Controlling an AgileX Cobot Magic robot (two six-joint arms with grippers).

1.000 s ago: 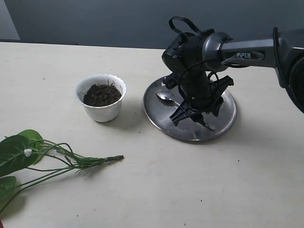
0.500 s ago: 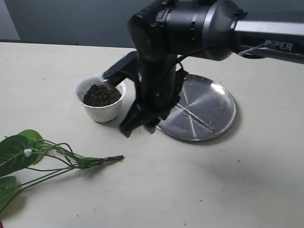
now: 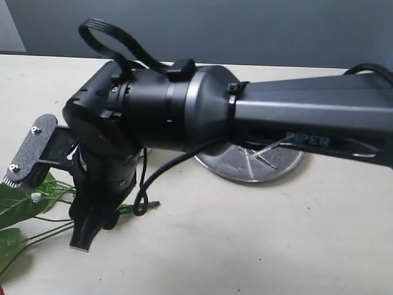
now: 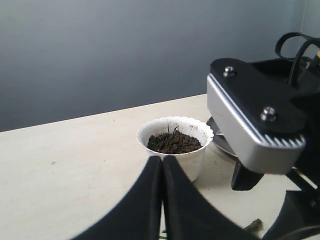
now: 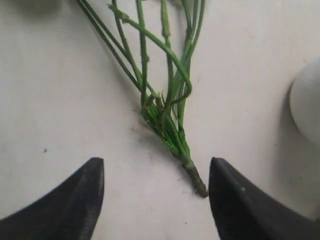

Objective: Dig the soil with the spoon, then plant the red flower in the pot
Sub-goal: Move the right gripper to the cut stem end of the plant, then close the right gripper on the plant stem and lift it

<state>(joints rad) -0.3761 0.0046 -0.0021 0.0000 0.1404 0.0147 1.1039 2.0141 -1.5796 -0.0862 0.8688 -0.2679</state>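
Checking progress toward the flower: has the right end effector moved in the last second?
Yes. The right end effector has swung left from over the steel plate, past the pot, to the red flower stems.

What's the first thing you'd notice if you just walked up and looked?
The big black arm stretching across the table, blocking most of the view. Its open right hand hangs above the flower's bundled green stems lying on the table. Nearby stands a white pot full of dark soil, beside a shiny steel plate.

You're looking at a bare lab-style test bench: a plain cream tabletop (image 3: pixel 258 246), a blank grey wall (image 4: pixel 125 50), a PIPER-marked robot arm (image 3: pixel 307 126).
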